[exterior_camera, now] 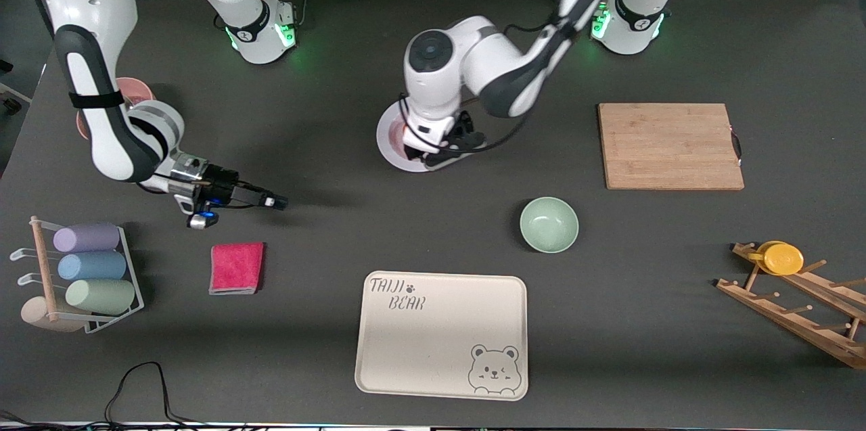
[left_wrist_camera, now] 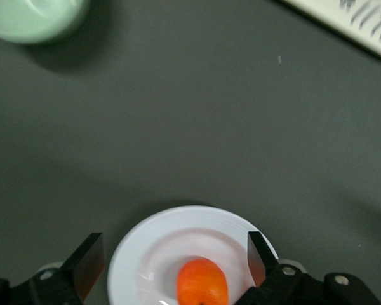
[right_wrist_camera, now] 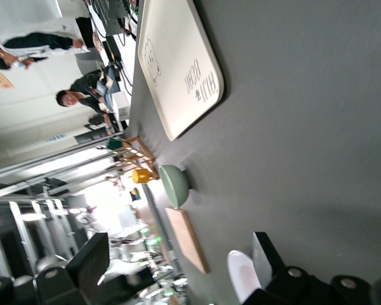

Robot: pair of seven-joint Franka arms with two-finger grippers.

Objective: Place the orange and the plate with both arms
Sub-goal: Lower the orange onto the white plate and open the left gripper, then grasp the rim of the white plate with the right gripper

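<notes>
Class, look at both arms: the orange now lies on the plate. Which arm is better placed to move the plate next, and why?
Probably the left. The left gripper hangs open right over the plate and orange. The right gripper, also open, waits toward the right arm's end of the table, above bare tabletop near the pink cloth.

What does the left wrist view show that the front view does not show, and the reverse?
Only the left wrist view shows the orange lying in the plate's centre, between the open fingers of the left tool, untouched.

Only the front view shows the right tool, open, over bare table near the red cloth, plus the cutting board, cup rack and yellow cup.

Both show the plate, the green bowl and the bear tray.
</notes>
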